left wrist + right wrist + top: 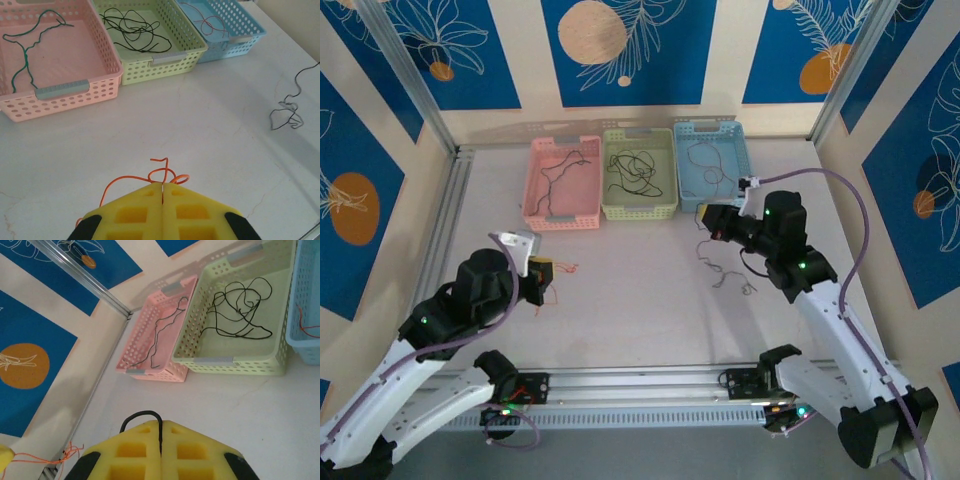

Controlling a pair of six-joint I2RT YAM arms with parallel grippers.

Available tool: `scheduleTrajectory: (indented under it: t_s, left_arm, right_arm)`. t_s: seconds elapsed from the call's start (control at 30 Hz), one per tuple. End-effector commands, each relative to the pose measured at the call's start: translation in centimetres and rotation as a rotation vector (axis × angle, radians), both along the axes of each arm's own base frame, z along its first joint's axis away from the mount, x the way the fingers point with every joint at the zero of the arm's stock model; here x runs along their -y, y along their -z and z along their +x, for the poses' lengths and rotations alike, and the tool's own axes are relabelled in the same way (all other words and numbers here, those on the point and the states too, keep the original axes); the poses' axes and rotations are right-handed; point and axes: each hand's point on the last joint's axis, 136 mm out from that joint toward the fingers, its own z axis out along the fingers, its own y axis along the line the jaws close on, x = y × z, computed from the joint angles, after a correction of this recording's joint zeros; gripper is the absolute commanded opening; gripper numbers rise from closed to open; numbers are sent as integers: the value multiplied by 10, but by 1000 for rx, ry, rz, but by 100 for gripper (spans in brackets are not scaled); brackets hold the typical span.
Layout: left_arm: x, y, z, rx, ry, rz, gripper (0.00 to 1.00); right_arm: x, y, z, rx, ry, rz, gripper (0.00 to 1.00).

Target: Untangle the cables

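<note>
Item, far left: left pincer [162,189], yellow pads pressed together and clamped on a thin orange cable [166,165], which loops just ahead of the tips and trails off beneath them, raised over the bench [640,310]. Item, back row, leftmost: pink basket [563,215], holding one green cable [24,52] laid loosely along its floor. Item, back row, middle: green basket [639,210], touching its neighbours on both sides, holding a loose heap of black wire [131,31]. Item, back row, rightmost: blue basket [740,160], holding a red cable [206,21]. Item, right of centre: right pincer [161,427], pads together and gripping a black cable [142,413] that arches out at the tips; this pincer hangs just in front of the blue basket. Item, on the bench below and slightly toward the arm bases from the right pincer: a small knot of dark cable [286,114], with one strand rising from it to the left, probably the strand that pincer holds. Relation of note: the knot lies well apart from the left pincer, across the open bench to its right, and close under the right arm, its strand running roughly near to far; the right arm is the nearer.
</note>
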Motion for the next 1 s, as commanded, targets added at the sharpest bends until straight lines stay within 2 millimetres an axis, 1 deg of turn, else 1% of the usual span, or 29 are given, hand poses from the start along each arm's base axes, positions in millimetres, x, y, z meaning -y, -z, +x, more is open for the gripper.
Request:
scheduleTrajectory:
  t_s: [0.0, 0.03, 0.1, 0.17, 0.23, 0.3, 0.37, 0.4, 0.43, 0.47, 0.6, 0.67, 0.7, 0.8, 0.97]
  left_arm:
    - [4, -7, -2, 21, 23, -29, 0]
    - [5, -7, -2, 19, 25, -29, 0]
    - [5, -7, -2, 18, 27, -30, 0]
    - [5, -6, -2, 18, 27, -27, 0]
    - [5, -6, -2, 17, 29, -27, 0]
    - [5, -6, -2, 18, 27, -30, 0]
    - [5, -5, -2, 18, 27, -28, 0]
    - [5, -5, -2, 18, 27, -28, 0]
    - [5, -5, -2, 17, 28, -29, 0]
    - [5, -5, -2, 17, 27, -29, 0]
    - [5, -5, -2, 17, 27, -28, 0]
    - [5, -5, -2, 16, 27, -27, 0]
    - [5, -4, -2, 15, 28, -26, 0]
    - [5, -4, -2, 16, 27, -26, 0]
    - [5, -5, -3, 18, 28, -29, 0]
  right_arm:
    - [21, 57, 8, -164, 120, -134, 0]
    - [23, 74, 5, -215, 126, -159, 0]
    - [28, 99, 1, -278, 147, -205, 0]
    - [40, 126, -1, -333, 204, -278, 0]
    - [57, 152, -2, -385, 271, -356, 0]
    - [63, 171, -3, -433, 281, -390, 0]
    - [62, 189, -5, -489, 268, -416, 0]
    - [61, 196, -6, -520, 264, -428, 3]
    - [61, 202, -7, -541, 262, -438, 8]
    - [61, 208, -8, -565, 260, -447, 15]
    - [58, 223, -12, -629, 257, -464, 50]
    - [59, 229, -13, -649, 262, -485, 60]
    - [59, 231, -12, -655, 261, -493, 67]
    - [55, 241, -10, -682, 246, -497, 70]
    - [43, 250, -7, -716, 213, -487, 70]
